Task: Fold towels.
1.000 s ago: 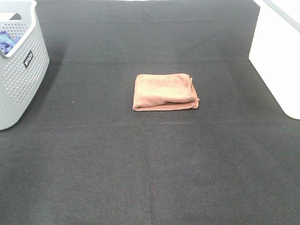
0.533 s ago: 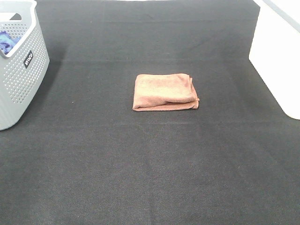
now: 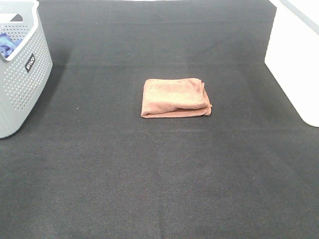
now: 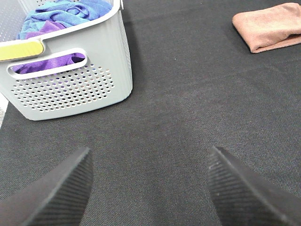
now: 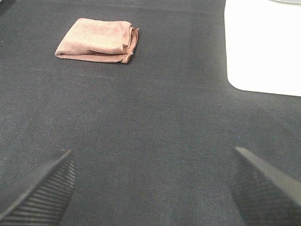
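A terracotta towel [image 3: 174,97] lies folded into a small rectangle in the middle of the black table cover. It also shows in the left wrist view [image 4: 268,26] and the right wrist view [image 5: 98,40]. Neither arm shows in the high view. My left gripper [image 4: 150,186] is open and empty over bare cover, near the grey basket and far from the towel. My right gripper [image 5: 153,186] is open and empty over bare cover, well short of the towel.
A grey perforated basket [image 3: 22,79] stands at the left edge, holding blue and purple cloths [image 4: 61,14]. A white container [image 3: 296,59] stands at the right edge and shows in the right wrist view [image 5: 263,44].
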Robot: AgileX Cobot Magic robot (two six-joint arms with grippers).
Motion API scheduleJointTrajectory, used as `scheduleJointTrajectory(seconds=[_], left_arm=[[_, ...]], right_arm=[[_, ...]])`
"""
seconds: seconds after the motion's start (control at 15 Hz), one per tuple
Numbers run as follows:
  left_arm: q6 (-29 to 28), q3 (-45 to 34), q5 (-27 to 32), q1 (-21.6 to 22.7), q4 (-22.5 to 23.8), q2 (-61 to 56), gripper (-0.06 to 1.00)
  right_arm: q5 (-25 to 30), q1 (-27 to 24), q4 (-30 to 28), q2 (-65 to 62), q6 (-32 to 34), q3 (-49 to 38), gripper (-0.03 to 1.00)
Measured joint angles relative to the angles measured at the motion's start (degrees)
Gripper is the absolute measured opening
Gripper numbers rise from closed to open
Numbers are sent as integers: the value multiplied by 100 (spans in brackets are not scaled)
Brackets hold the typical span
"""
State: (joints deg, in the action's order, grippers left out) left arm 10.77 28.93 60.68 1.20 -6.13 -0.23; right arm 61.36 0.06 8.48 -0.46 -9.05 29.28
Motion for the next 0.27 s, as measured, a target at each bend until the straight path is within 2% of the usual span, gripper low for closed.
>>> scheduleJointTrajectory(seconds=[0.27], left_arm=[[0, 0, 0, 0, 0, 0, 66]], right_arm=[[0, 0, 0, 0, 0, 0, 83]])
